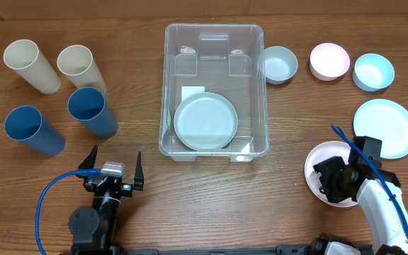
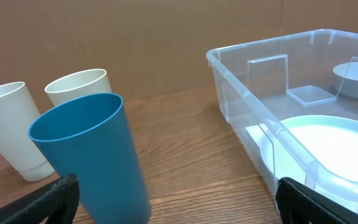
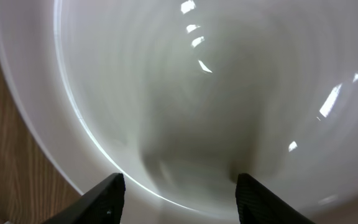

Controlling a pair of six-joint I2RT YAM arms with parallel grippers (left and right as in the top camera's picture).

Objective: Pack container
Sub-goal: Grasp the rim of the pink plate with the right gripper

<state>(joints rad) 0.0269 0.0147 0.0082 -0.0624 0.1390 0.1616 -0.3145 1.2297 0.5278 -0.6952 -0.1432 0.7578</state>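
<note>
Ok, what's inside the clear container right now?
One pale plate lies flat on the container floor. It covers part of a white label, but the rest of that label is visible.

The overhead camera looks straight down on the whole table [image 1: 211,205]. The left wrist camera sits low behind the left gripper [image 2: 176,199], facing ahead at the blue cup [image 2: 86,155] and container [image 2: 229,65], both shared with overhead. The right wrist camera points down past the right gripper [image 3: 180,186], very close on the plate [image 3: 229,93] beneath, likewise shared.
</note>
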